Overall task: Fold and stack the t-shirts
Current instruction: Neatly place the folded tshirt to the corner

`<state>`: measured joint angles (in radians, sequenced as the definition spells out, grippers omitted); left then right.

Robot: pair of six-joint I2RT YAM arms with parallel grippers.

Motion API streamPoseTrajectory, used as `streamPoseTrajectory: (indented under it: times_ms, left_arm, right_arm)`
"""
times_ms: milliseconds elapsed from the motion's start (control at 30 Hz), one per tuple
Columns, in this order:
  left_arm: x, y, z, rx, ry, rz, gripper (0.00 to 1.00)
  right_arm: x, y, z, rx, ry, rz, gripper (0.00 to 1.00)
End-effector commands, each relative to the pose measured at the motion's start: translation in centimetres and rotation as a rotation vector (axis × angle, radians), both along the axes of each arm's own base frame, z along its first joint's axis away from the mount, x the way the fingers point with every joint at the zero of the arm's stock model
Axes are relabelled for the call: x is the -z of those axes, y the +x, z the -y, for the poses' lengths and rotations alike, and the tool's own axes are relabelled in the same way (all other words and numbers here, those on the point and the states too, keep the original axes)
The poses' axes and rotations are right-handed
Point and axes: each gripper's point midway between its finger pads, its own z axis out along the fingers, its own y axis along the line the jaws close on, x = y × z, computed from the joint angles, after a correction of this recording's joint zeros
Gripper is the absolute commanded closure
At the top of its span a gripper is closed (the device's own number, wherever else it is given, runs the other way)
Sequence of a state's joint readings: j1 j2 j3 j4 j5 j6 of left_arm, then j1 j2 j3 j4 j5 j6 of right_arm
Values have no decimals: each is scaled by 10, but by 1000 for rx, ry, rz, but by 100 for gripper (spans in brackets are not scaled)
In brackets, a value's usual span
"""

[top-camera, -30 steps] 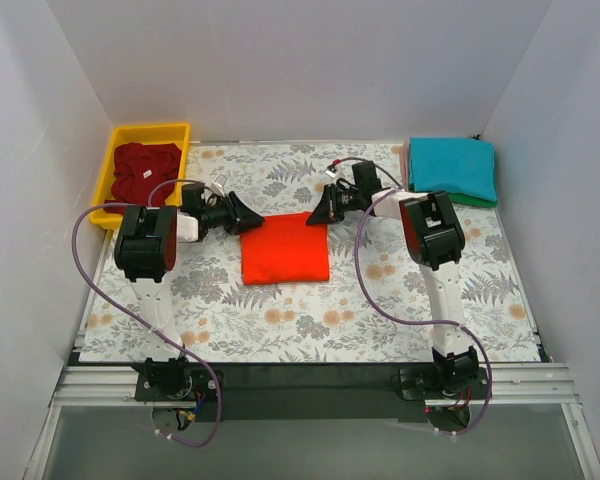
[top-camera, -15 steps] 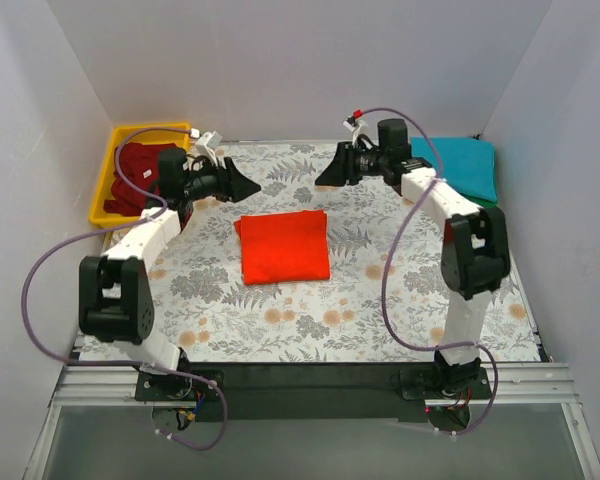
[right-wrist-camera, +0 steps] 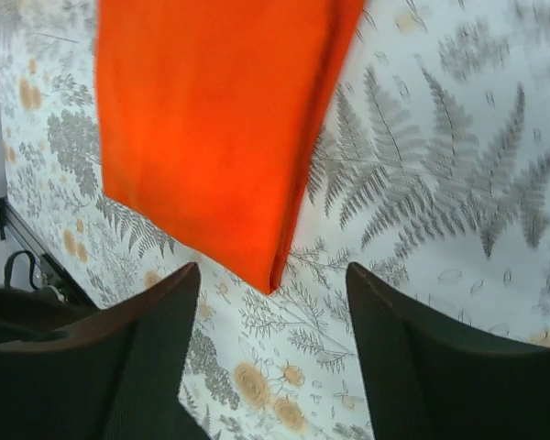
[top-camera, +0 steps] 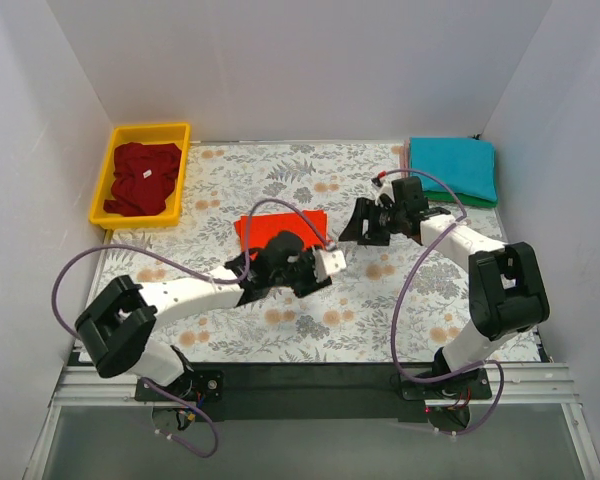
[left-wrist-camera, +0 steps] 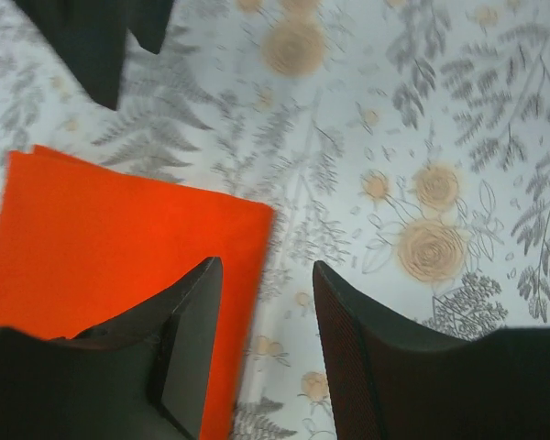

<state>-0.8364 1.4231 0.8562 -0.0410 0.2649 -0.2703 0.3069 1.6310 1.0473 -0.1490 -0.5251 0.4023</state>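
The folded orange-red t-shirt (top-camera: pixel 285 225) (left-wrist-camera: pixel 119 238) (right-wrist-camera: pixel 211 119) lies flat mid-table. My left gripper (top-camera: pixel 270 262) (left-wrist-camera: pixel 265 266) hovers low over its near part, open, one finger above the cloth of the shirt, the other above the table, the shirt's edge between them. My right gripper (top-camera: pixel 350 230) (right-wrist-camera: pixel 273 270) is open just right of the shirt, a shirt corner below its gap, nothing held. The teal t-shirt (top-camera: pixel 452 168) lies folded at the back right on a green t-shirt (top-camera: pixel 477 203). The maroon t-shirt (top-camera: pixel 145 177) is crumpled in the bin.
A yellow plastic bin (top-camera: pixel 145 130) stands at the back left. The floral table cloth (top-camera: pixel 430 290) covers the work surface. White walls close in three sides. The right gripper's fingers (left-wrist-camera: pixel 101 46) show at the top left of the left wrist view.
Both arms rose from the back edge of the orange-red shirt. The left gripper now covers its near part. The right gripper has gone from shut to wide open.
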Motion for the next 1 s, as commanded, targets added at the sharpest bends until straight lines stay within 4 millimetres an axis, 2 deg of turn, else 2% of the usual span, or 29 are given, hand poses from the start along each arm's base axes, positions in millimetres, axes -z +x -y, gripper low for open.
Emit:
streamPoseTrajectory:
  times_ms: [0, 33, 100, 233, 333, 500, 567, 633, 667, 700, 767, 800, 867, 900, 967]
  left_arm:
    - [24, 0, 3, 35, 166, 242, 57]
    - [31, -7, 9, 61, 179, 263, 57]
    - [42, -3, 15, 57, 207, 311, 58]
    - [50, 10, 24, 47, 232, 379, 61]
    - [63, 14, 23, 84, 259, 444, 63]
    - [88, 12, 21, 112, 291, 446, 64]
    - [99, 11, 17, 115, 312, 443, 69]
    - [101, 16, 15, 93, 300, 439, 79]
    - [97, 20, 18, 79, 280, 432, 89]
    - [98, 21, 17, 44, 251, 373, 94]
    - [93, 32, 12, -4, 202, 290, 100]
    - [84, 31, 17, -2, 145, 239, 100]
    - [76, 38, 13, -22, 100, 182, 100]
    - [64, 38, 17, -29, 52, 146, 100]
    - [55, 41, 16, -32, 17, 109, 100]
  right_arm:
    - [-2, -4, 14, 130, 0, -15, 22]
    - [1, -7, 14, 136, 10, -30, 13]
    - [4, -9, 16, 155, 43, -57, 9]
    - [29, -17, 26, 236, 66, -167, 19]
    - [41, -19, 28, 263, 70, -207, 21]
    - [44, -17, 29, 277, 79, -206, 21]
    - [46, -18, 29, 291, 84, -215, 21]
    - [53, -25, 31, 314, 86, -239, 21]
    - [53, -23, 30, 340, 109, -241, 21]
    - [54, -25, 30, 352, 121, -246, 21]
    - [61, -30, 30, 377, 141, -284, 19]
    - [63, -31, 28, 376, 151, -292, 18]
    - [61, -28, 25, 368, 179, -295, 16]
    - [66, -29, 22, 363, 184, -315, 16]
    - [61, -24, 14, 330, 218, -314, 18]
